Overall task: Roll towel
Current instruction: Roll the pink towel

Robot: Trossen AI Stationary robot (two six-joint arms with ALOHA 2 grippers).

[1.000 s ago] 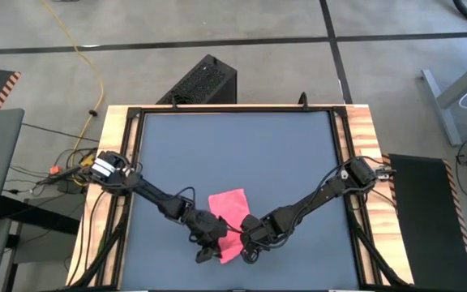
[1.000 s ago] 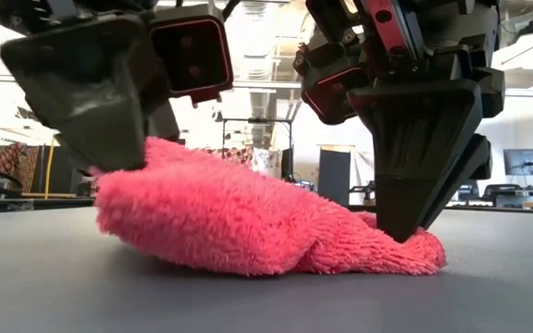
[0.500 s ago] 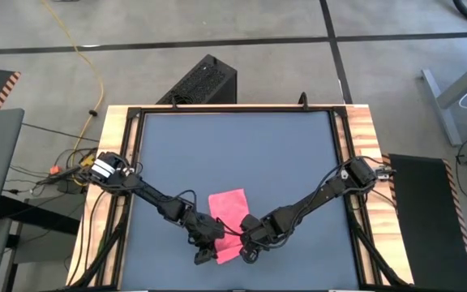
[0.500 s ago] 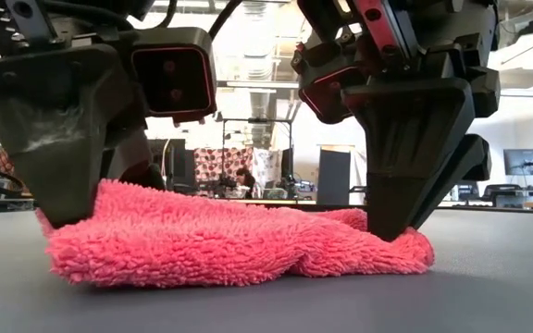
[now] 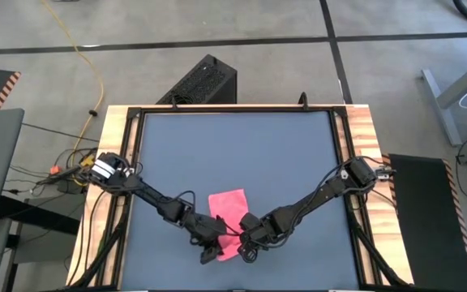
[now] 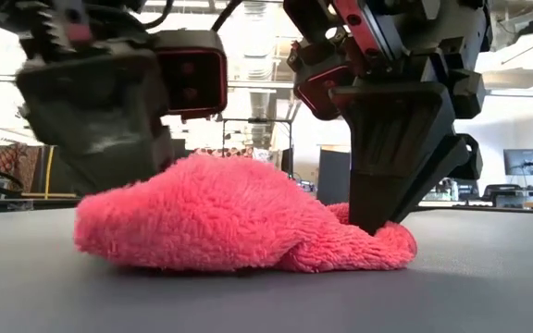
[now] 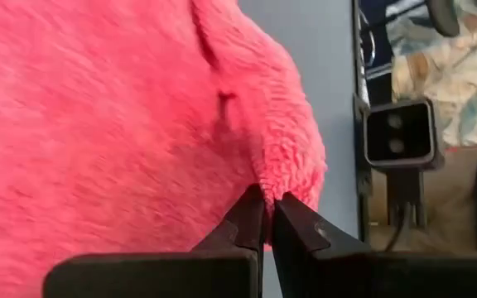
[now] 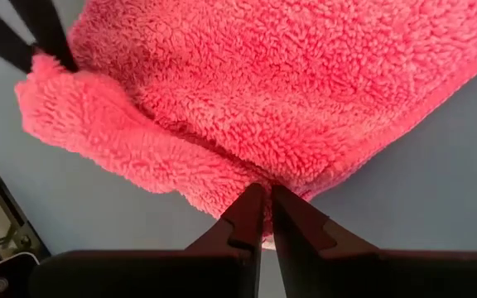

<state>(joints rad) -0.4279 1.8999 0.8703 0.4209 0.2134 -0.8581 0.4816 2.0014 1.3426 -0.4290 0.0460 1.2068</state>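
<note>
We pinch the towel point(image 5: 228, 213) near its front edge, left gripper point(image 5: 210, 249) clamped on one front corner and right gripper point(image 5: 246, 244) part open at the other; once it shuts, both corners lift together and the roll starts even.

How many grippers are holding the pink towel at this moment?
1. The left gripper is shut on one near corner of the towel; the right gripper is part open at the other near corner. Both sit at the towel's near edge.
</note>
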